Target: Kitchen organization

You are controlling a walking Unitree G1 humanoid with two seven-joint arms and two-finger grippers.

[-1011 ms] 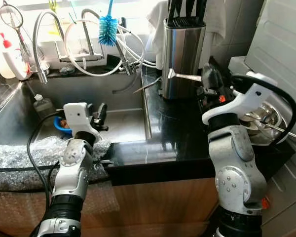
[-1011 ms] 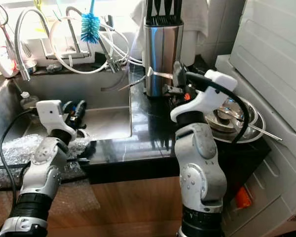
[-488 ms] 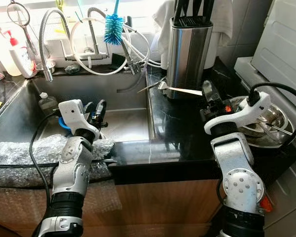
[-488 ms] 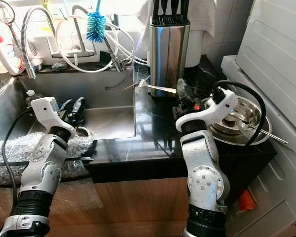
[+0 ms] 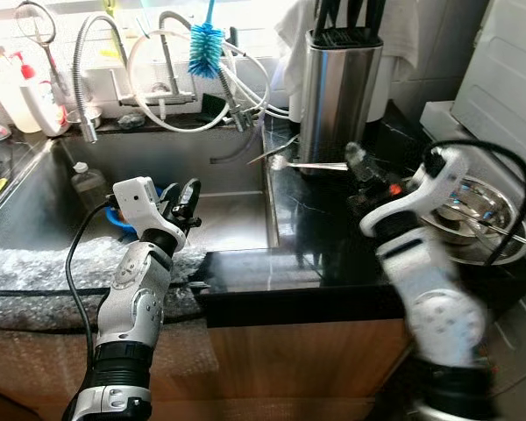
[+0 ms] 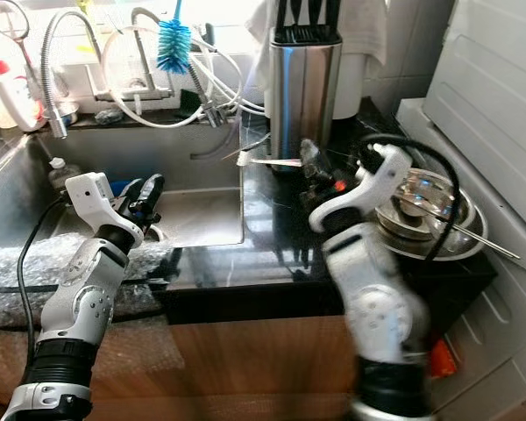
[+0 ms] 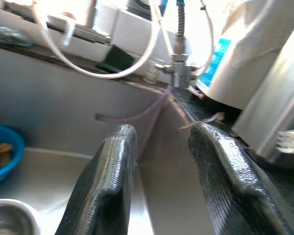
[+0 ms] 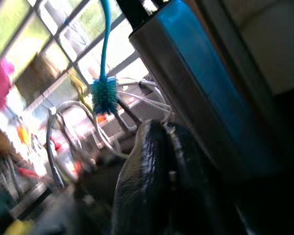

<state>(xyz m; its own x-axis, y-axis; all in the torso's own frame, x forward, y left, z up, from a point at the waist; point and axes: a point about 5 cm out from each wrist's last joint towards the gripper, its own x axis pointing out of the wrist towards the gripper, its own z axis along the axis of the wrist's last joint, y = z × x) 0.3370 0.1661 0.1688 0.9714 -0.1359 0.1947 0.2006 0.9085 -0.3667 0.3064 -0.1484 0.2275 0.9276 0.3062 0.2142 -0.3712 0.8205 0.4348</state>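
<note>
My right gripper (image 5: 358, 163) is shut on a thin silver utensil (image 5: 309, 165). The utensil lies level, pointing left over the black counter (image 5: 316, 237) just in front of the steel knife block (image 5: 337, 88). That arm is blurred. In the right wrist view the fingers (image 8: 157, 171) are pressed together, with the knife block (image 8: 210, 88) beyond them. My left gripper (image 5: 186, 197) stands open over the sink (image 5: 232, 219) with nothing between its fingers (image 7: 112, 186).
A steel bowl (image 5: 491, 224) holding utensils sits on the counter at the right. A blue bowl (image 5: 114, 219) lies in the sink. Faucets, hoses and a blue bottle brush (image 5: 206, 39) line the back. Bubble wrap (image 5: 35, 272) covers the front edge on the left.
My right gripper has carried the utensil lower and a little left, in front of the knife block, and the arm is now blurred. The left gripper has stayed open by the sink.
</note>
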